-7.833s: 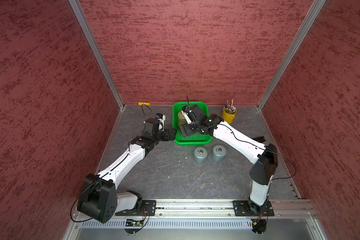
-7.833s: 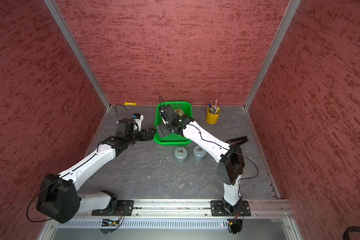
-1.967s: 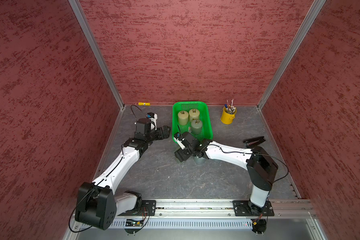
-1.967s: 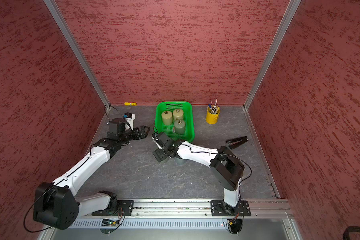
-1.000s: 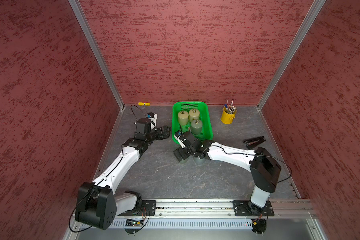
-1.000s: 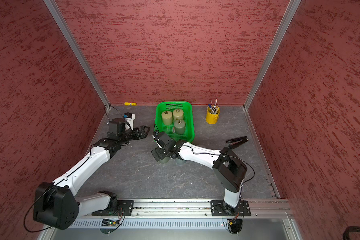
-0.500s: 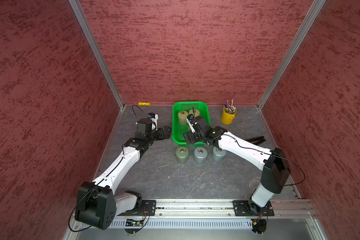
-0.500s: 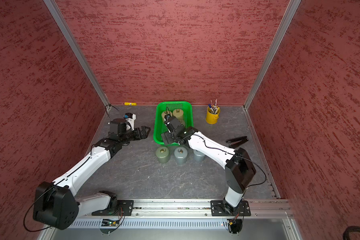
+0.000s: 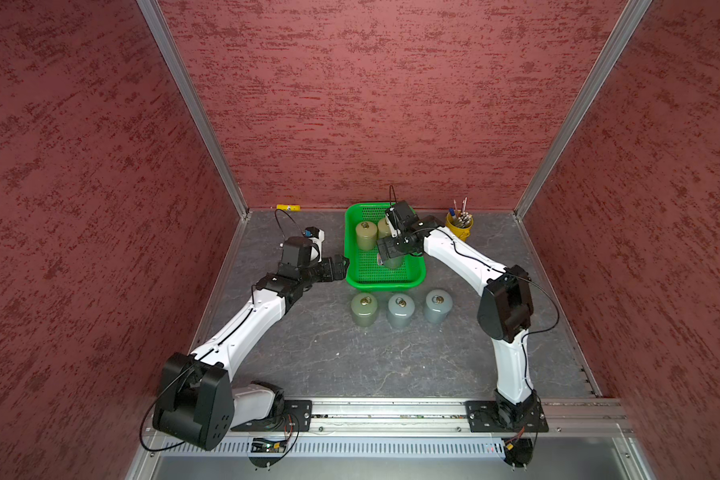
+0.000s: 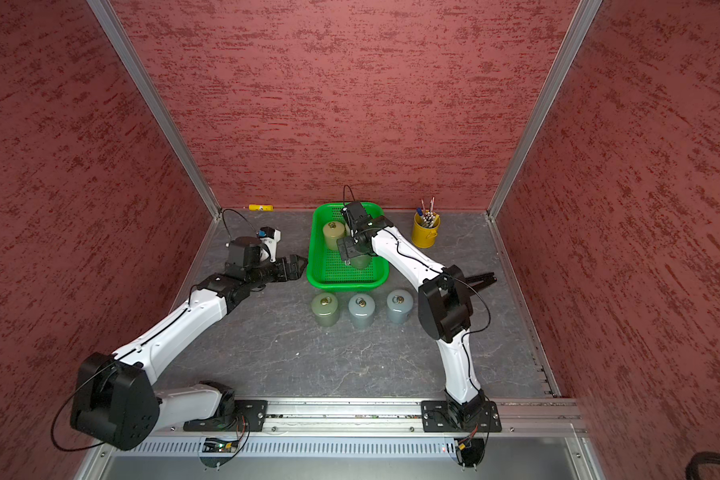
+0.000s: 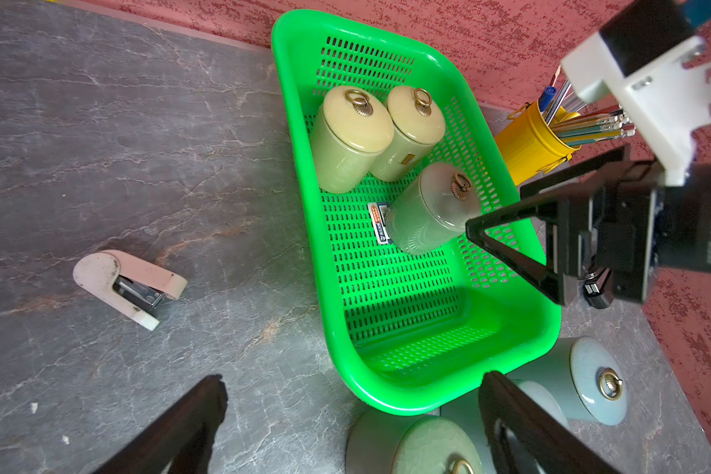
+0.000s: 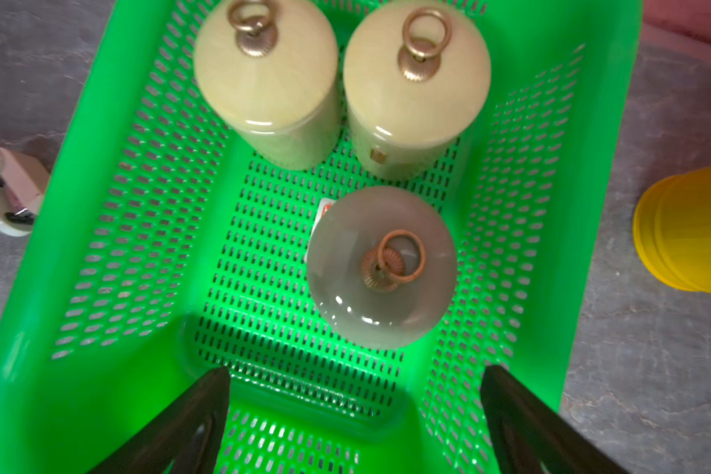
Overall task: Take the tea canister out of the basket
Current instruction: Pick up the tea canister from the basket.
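The right end effector (image 12: 354, 371) hangs empty, jaws spread wide, over the grey-green tea canister (image 12: 381, 266) standing upright in the basket (image 12: 29, 312) near two cream canisters (image 12: 419, 111), apparently lined up to straddle it, while the left end effector (image 9: 341, 266), also spread, waits just beside the basket.

A robotics lab test cell: red textured wall panels (image 9: 350, 104) joined by aluminium corner posts (image 9: 193, 108) box in a grey marbled counter (image 9: 350, 361). The white-and-black left arm (image 9: 246, 328) and right arm (image 9: 462, 255) are bolted to an aluminium rail (image 9: 391, 409) along its front edge.
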Robot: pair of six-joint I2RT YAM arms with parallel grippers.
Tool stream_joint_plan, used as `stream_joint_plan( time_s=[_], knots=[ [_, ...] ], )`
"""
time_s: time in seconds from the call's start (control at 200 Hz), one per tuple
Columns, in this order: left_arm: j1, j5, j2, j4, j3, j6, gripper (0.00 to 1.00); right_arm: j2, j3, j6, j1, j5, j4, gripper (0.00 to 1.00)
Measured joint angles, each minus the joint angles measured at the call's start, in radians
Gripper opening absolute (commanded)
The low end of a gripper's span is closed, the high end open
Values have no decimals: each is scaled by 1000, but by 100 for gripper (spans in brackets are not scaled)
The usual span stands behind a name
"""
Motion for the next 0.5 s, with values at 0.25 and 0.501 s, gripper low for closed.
stream_joint_plan(
  time_s=[0.25, 0.501],
  knots=[
    [0, 3, 34, -1, 15, -1, 100, 126, 190, -15, -12, -18, -64, 99],
    [0, 3, 37, -7, 18, 0, 100, 214, 261, -19, -13, -16, -105, 99]
  ],
)
